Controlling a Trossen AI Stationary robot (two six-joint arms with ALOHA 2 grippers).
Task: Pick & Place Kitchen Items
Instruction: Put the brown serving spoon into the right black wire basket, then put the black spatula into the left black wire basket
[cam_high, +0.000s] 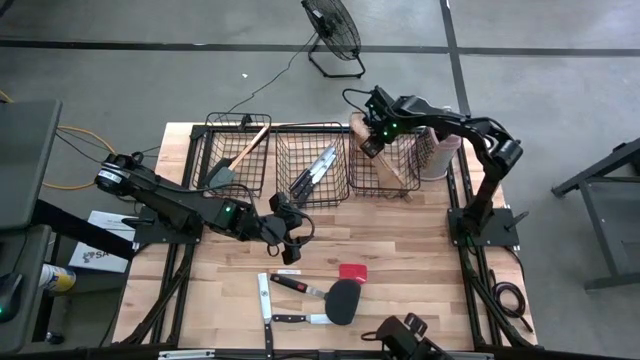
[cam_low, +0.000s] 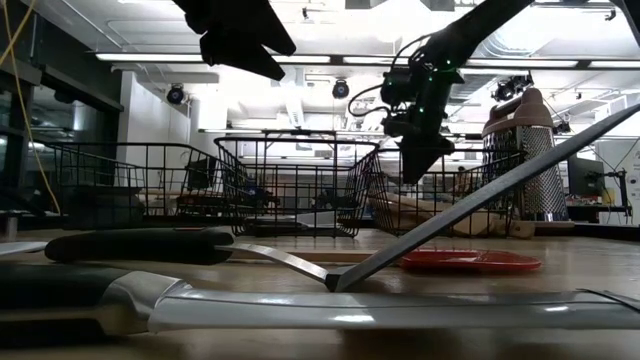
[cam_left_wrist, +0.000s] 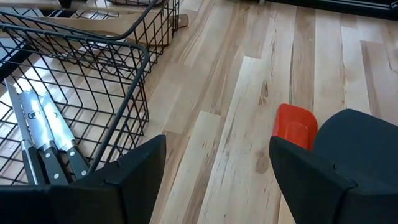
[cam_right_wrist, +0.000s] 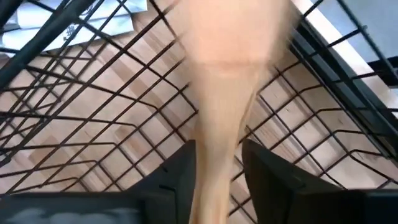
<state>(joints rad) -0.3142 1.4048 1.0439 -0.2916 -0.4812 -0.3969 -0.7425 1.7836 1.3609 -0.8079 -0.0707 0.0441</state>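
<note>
My right gripper (cam_high: 372, 143) points down over the right-hand wire basket (cam_high: 392, 185) at the table's far edge, shut on a pale wooden utensil (cam_right_wrist: 217, 74). More wooden utensils (cam_high: 400, 172) lie in that basket. The middle basket holds knives (cam_high: 312, 172); the left one holds a wooden-handled spatula (cam_high: 235, 160). My left gripper (cam_high: 292, 240) hangs open above mid-table, touching nothing. On the table near the front lie knives (cam_high: 290, 285), a black spatula (cam_high: 343, 300) and a red spatula head (cam_high: 352, 271). My right gripper pinches the wooden utensil's narrow handle (cam_right_wrist: 217, 165) between its two fingers (cam_right_wrist: 177, 171), coming from above and pointing steeply down, the fingers lying along the handle. The handle's end (cam_right_wrist: 224, 31) reaches below the fingers, inside the basket. Whether it touches the basket floor cannot be told.
An upright pink-and-white box grater (cam_high: 440, 150) stands just right of the right basket. Bare wood lies between the baskets and the utensils at the front. In the left wrist view the middle basket's wire wall (cam_left_wrist: 140, 93) stands close by my left gripper (cam_left_wrist: 217, 180).
</note>
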